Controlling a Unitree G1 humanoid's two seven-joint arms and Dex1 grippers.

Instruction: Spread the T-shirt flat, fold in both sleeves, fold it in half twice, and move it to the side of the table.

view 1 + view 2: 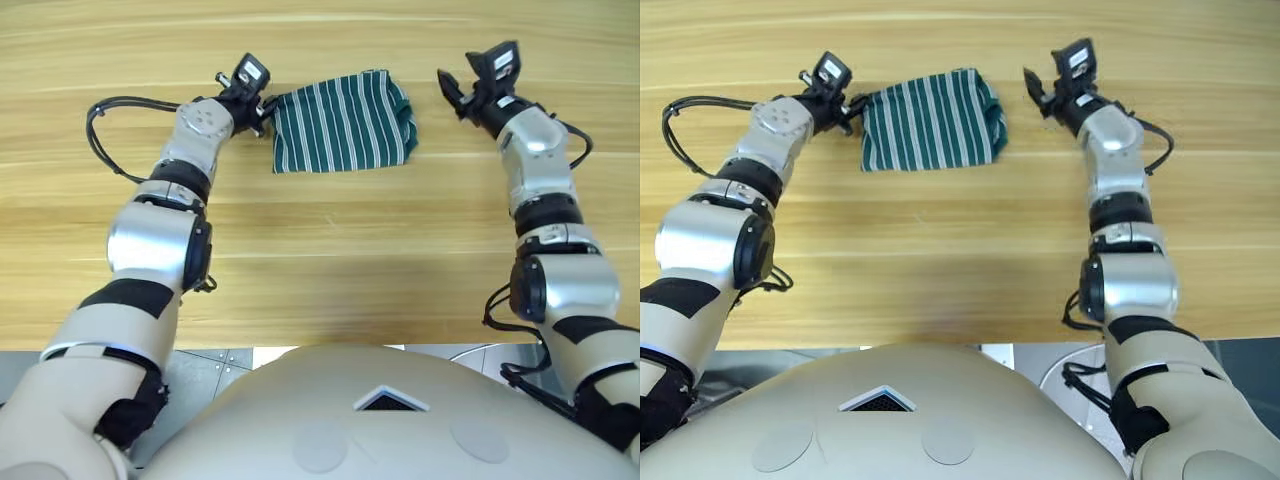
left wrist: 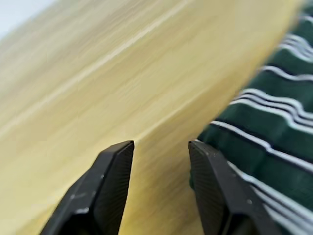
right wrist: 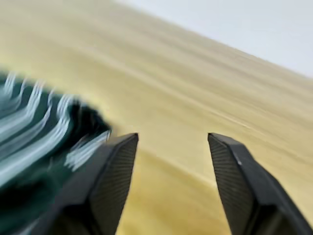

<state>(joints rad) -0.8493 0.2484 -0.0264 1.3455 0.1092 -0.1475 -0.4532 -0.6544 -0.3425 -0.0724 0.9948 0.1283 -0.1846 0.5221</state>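
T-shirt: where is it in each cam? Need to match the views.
Left eye view: T-shirt upper centre, between left gripper and right gripper.
Right eye view: T-shirt upper centre-left, same layout.
Left wrist view: T-shirt stripes just beyond one finger of the open left gripper.
Right wrist view: T-shirt blurred, beside the open right gripper.
Shared landmark: the wooden table beneath it.

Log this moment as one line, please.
green white-striped T-shirt: folded on wooden table; left gripper: open at its edge; right gripper: open, apart
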